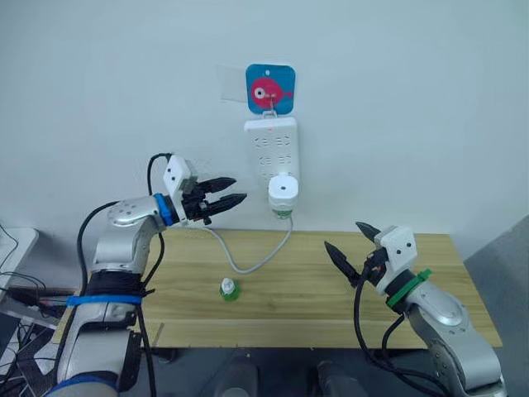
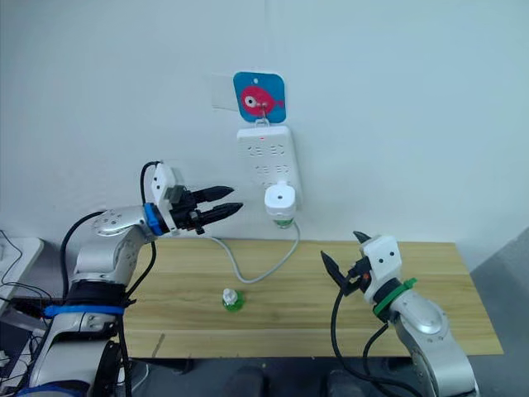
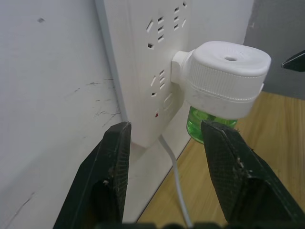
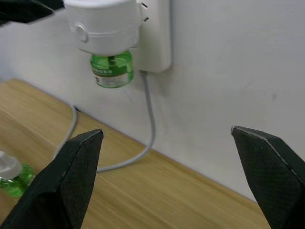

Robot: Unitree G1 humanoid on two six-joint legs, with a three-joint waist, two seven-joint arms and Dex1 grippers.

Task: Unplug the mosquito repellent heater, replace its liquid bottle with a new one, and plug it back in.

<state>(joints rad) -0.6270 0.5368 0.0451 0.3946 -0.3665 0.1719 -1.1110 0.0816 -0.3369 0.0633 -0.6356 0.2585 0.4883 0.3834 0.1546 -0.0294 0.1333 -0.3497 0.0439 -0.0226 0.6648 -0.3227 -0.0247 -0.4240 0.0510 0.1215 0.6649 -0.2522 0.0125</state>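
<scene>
The white mosquito repellent heater (image 1: pixel 283 191) is plugged into the lower end of a white power strip (image 1: pixel 272 147) on the wall, with a green liquid bottle (image 3: pixel 205 130) screwed in under it. A second green bottle with a white cap (image 1: pixel 228 289) stands on the wooden table (image 1: pixel 430 281). My left gripper (image 1: pixel 232 190) is open, raised at heater height just to the heater's left, fingers pointing at it. Lower down, my right gripper (image 1: pixel 354 245) is open wide above the table's right half, empty.
A grey cable (image 1: pixel 248 260) runs from the power strip down across the table's back. A blue tag with a pink fish (image 1: pixel 270 88) hangs above the strip. Cables and a white box (image 1: pixel 12 248) sit at the far left, off the table.
</scene>
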